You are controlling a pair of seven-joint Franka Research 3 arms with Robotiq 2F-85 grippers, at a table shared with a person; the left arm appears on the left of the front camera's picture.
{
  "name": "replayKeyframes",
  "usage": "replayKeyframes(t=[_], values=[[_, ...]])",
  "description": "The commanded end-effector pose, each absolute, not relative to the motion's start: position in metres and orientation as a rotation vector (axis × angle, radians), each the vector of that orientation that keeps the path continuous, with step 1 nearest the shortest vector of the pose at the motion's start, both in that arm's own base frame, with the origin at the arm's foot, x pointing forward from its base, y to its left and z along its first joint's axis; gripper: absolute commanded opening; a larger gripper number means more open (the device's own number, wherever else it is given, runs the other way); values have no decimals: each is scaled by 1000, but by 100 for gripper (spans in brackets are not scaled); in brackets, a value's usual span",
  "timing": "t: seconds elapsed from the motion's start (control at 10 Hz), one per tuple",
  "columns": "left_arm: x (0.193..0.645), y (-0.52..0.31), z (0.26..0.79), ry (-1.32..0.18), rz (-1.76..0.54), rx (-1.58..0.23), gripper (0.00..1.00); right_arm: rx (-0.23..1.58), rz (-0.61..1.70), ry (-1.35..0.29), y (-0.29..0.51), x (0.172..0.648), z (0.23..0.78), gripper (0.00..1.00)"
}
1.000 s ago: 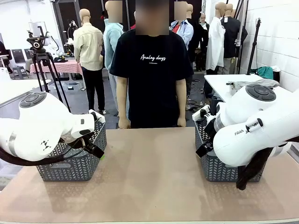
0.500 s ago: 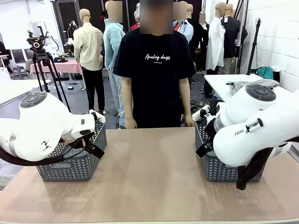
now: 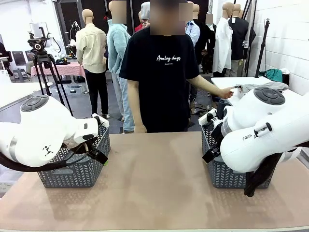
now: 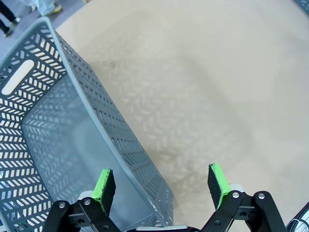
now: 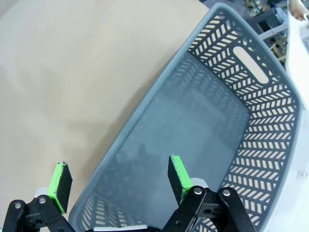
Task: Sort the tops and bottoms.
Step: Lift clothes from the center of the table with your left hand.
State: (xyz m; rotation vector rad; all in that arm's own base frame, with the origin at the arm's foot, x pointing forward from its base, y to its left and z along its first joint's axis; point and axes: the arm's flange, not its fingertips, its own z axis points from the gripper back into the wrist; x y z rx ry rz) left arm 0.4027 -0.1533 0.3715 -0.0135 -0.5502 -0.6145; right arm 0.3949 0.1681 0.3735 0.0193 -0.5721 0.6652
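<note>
left gripper hangs released, jaws wide, one finger over the left basket and one over the surface. right gripper is likewise released, straddling the rim of the right basket. both baskets look bare inside. beyond the surface, the person's hand reaches to a white side table and touches the clothes lying there. risk: with a basket wall between the jaws, a sideways move could drag or tip that basket. soft cloth may also snag on the lattice. the clothes are a crumpled grey-tan heap; which pieces, i cannot tell.
</note>
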Motion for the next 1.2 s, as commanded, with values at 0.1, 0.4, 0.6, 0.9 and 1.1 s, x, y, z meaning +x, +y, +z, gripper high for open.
replayKeyframes(t=[0.1, 0.4, 0.6, 0.9, 1.1], values=[[403, -151, 372, -550, -609, -16, 100, 20, 663, -572, 168, 395, 373, 100], [403, -151, 372, -550, -609, -16, 100, 20, 663, -572, 168, 395, 373, 100], [403, -151, 372, -550, -609, -16, 100, 20, 663, -572, 168, 395, 373, 100], [403, -151, 372, -550, -609, -16, 100, 20, 663, -572, 168, 395, 373, 100], [403, -151, 372, -550, -609, -16, 100, 20, 663, -572, 168, 395, 373, 100]])
